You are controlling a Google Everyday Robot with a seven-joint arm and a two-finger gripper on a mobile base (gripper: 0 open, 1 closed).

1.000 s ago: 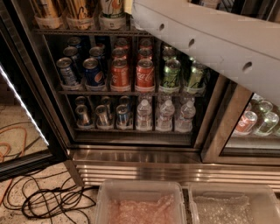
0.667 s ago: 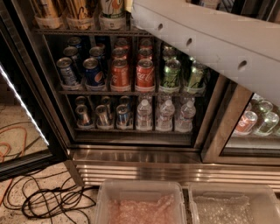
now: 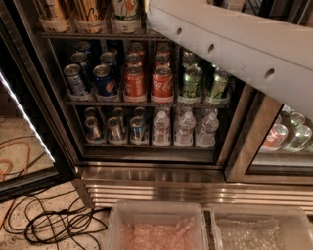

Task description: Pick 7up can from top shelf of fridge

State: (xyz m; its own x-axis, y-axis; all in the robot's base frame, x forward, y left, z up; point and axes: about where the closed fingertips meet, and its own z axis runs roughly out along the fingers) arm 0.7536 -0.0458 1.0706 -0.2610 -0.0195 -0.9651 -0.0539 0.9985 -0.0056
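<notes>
The fridge (image 3: 146, 178) stands open in front of me, with a steel frame and a ribbed steel base. Its top shelf (image 3: 93, 35) is a dark wire rack with whitish cup holders along the top edge of the view. The 7up can (image 3: 125, 9), white with green lettering, sits in the third cup holder, and only its lower part shows. Two tan tall cans (image 3: 51, 9) stand to its left. My white arm (image 3: 230, 46) crosses from the right up to the top edge, just right of the 7up can. My gripper is out of view above the frame.
The middle rack holds blue Pepsi cans (image 3: 104, 80), red cola cans (image 3: 162, 82) and green cans (image 3: 191, 82). The lower rack holds small cans and water bottles (image 3: 185, 128). The open door (image 3: 22, 112) is at the left. Cables (image 3: 54, 222) lie on the floor. Two plastic bins (image 3: 159, 227) sit at the front.
</notes>
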